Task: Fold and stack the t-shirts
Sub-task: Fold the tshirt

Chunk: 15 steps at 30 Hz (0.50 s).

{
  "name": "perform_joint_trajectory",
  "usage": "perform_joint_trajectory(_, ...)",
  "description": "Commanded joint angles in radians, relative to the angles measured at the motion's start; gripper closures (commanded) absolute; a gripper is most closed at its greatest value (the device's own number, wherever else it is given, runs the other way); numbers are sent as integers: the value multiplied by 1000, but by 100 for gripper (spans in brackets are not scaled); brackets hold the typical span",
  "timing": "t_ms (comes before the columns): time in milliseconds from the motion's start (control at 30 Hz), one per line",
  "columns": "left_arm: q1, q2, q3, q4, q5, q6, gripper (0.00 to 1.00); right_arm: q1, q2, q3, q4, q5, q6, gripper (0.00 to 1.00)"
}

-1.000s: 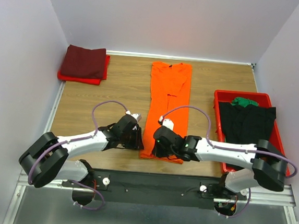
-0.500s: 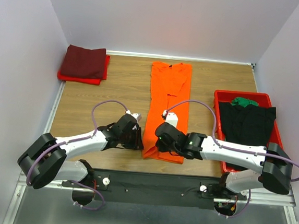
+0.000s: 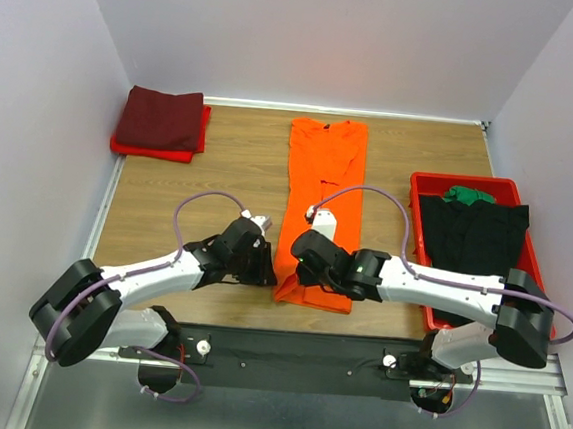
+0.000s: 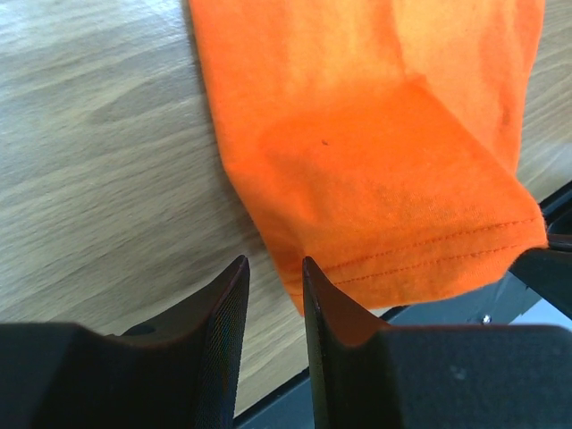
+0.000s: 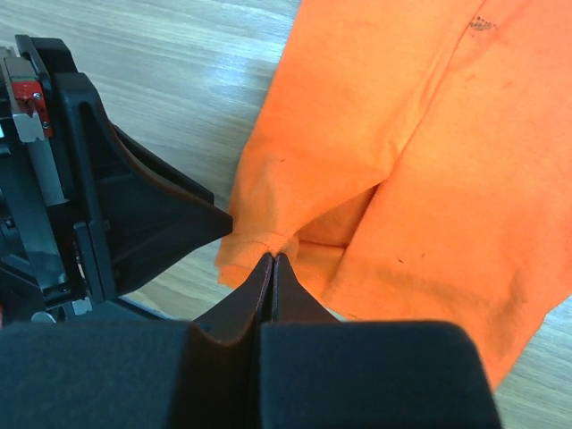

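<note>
Pale walls (image 3: 322, 37) close the bench (image 3: 219, 179) on the left, far and right sides. The near edge is open, with the arm bases on a black rail (image 3: 295, 351). The bench top is flat, light-brown wood grain. A wide strip of bare wood runs left of the orange t-shirt (image 3: 328, 168), and a narrower strip lies between it and the red tray (image 3: 440, 178).

The orange t-shirt lies lengthwise down the middle as a long narrow strip. Its collar end is toward the far wall and its hem is near the near edge. The hem end is rumpled at the near-left corner.

The tray sits at the right, close to the right wall. A black t-shirt (image 3: 475, 236) is spread in it, with a green t-shirt (image 3: 467, 195) at its far end. A maroon t-shirt (image 3: 161, 118) is folded in the far-left corner, on top of a red t-shirt (image 3: 152, 151) at the bench's left edge.

The right arm reaches across from the right. The right end effector (image 5: 271, 259) has its jaws pressed together, pinching the orange hem at that rumpled corner.

The left end effector (image 4: 273, 268) sits low over the wood, just left of the same corner. Its jaws stand a narrow gap apart with nothing gripped, and bare wood shows through. Cannot tell if its right finger touches the hem. The two end effectors sit close together, with little room between them.
</note>
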Motion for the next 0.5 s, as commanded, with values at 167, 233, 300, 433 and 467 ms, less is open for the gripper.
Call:
perform_joint_trajectory(167, -1, 30, -15, 56, 64, -16, 62, 9, -2, -65, -23, 10, 27, 97)
perform_joint_trajectory(233, -1, 33, -15, 59, 66, -16, 62, 9, 13, -84, -23, -12, 35, 97)
perform_joint_trajectory(300, -1, 36, -20, 61, 66, -14, 62, 7, 21, -94, -23, -29, 39, 98)
perform_joint_trajectory(433, -1, 46, -21, 33, 53, -17, 65, 9, 33, -110, -22, -50, 41, 99)
perform_joint_trajectory(467, -1, 49, -18, 25, 41, -17, 65, 9, 29, -111, -19, -55, 36, 99)
